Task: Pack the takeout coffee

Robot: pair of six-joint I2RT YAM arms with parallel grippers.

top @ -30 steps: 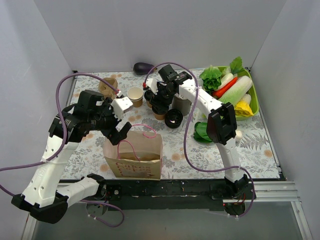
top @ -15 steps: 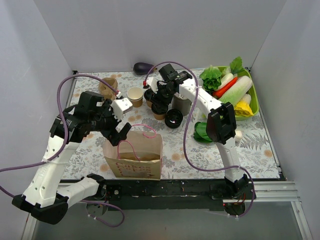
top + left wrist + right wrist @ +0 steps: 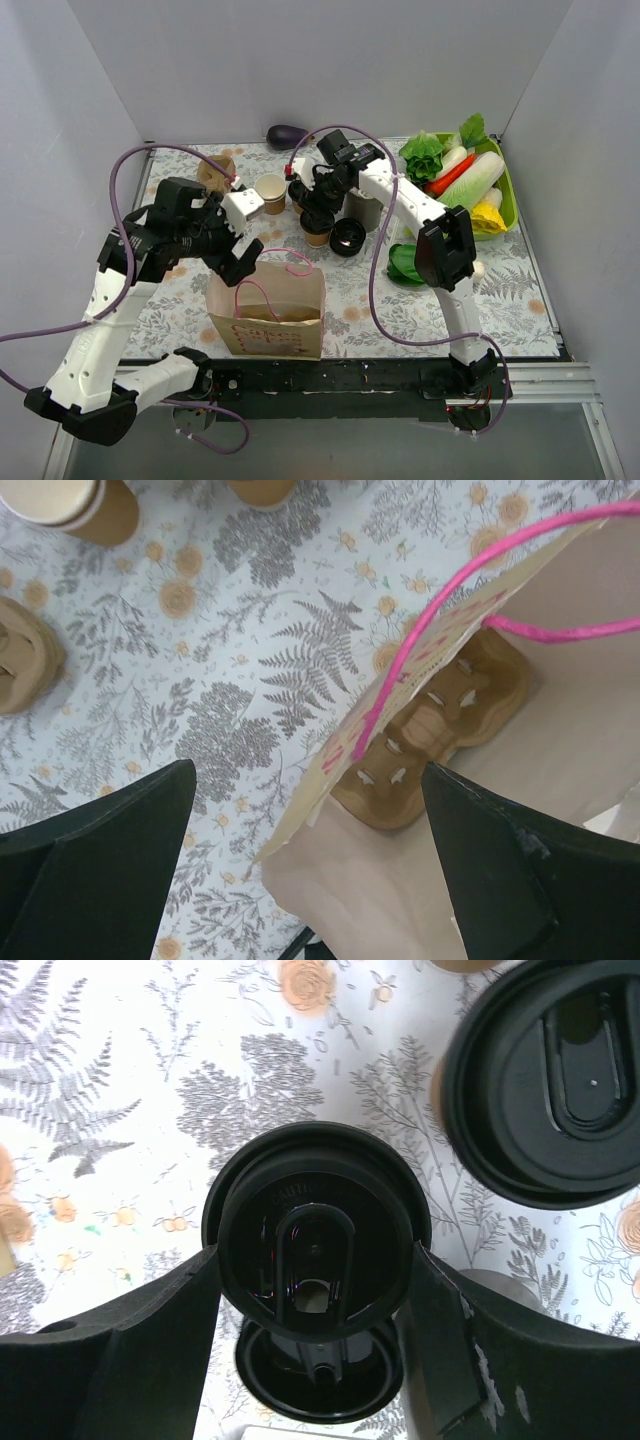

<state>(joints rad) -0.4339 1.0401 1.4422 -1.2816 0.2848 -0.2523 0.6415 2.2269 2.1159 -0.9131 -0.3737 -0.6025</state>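
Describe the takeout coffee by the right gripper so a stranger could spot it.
From the green vegetable tray at far right, look left past the grey cup. The takeout coffee is the black-lidded brown paper cup between the fingers of the right gripper; the open cup to its left has no lid.

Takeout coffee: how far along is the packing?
Done: the paper bag stands open with a cup carrier inside. In hand: the right claw clasps the takeout coffee on the table; the left claw hovers open at the bag's rim. Left: lift the coffee, lower it into the bag.
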